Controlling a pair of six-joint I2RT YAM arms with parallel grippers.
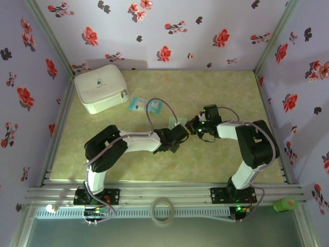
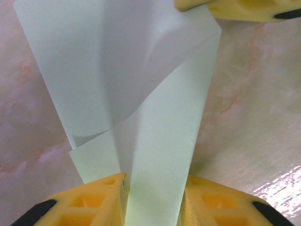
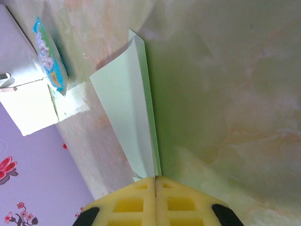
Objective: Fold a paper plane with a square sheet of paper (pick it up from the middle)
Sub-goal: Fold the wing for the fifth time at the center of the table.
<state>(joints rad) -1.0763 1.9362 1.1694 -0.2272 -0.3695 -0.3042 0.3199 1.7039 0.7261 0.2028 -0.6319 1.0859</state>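
the sheet of paper (image 1: 180, 123), pale green and already creased into a narrow folded shape, is sitting low over the surface (image 1: 231, 92), right of the white pouch (image 1: 100, 87) and nearer the arm bases than it. the right gripper (image 3: 155, 179) is pinching one end of it, fingers pressed together. the left gripper (image 2: 153, 181) is standing partly spread, with the paper running between its fingers (image 2: 99, 197). both arms are bending at the elbow, and their forearms are reaching inward to meet. a blue-and-white packet (image 1: 145, 105) is lying just right of the pouch.
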